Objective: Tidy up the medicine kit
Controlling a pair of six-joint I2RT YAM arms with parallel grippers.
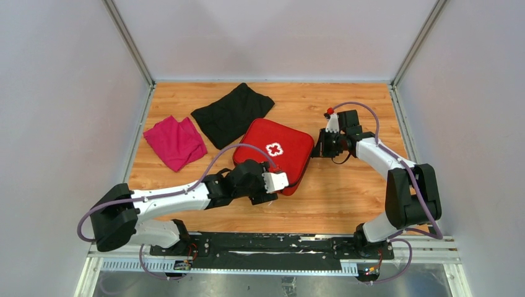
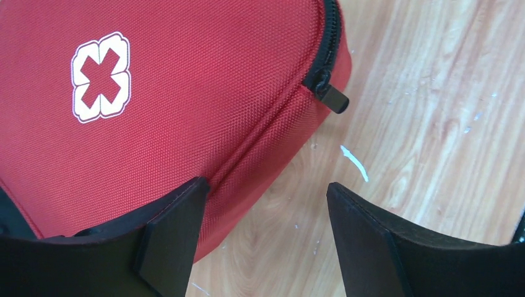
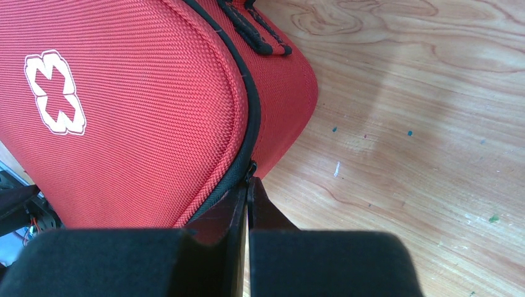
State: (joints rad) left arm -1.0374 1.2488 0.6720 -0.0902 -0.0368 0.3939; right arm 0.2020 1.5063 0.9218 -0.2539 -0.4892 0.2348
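Observation:
The red medicine kit (image 1: 275, 148) lies closed on the wooden table with its white cross facing up. My left gripper (image 1: 278, 182) is open at the kit's near corner. In the left wrist view the gripper (image 2: 266, 192) has one finger over the kit's (image 2: 186, 93) edge and the other over bare wood. A black zipper pull (image 2: 331, 96) sticks out beyond it. My right gripper (image 1: 317, 148) is at the kit's right side. In the right wrist view the gripper (image 3: 249, 182) is shut on a small zipper pull (image 3: 251, 168) at the kit's (image 3: 136, 111) black zip line.
A black cloth (image 1: 232, 113) lies behind the kit at the back middle. A magenta cloth (image 1: 175, 141) lies crumpled at the left. Grey walls close in the table on the left, back and right.

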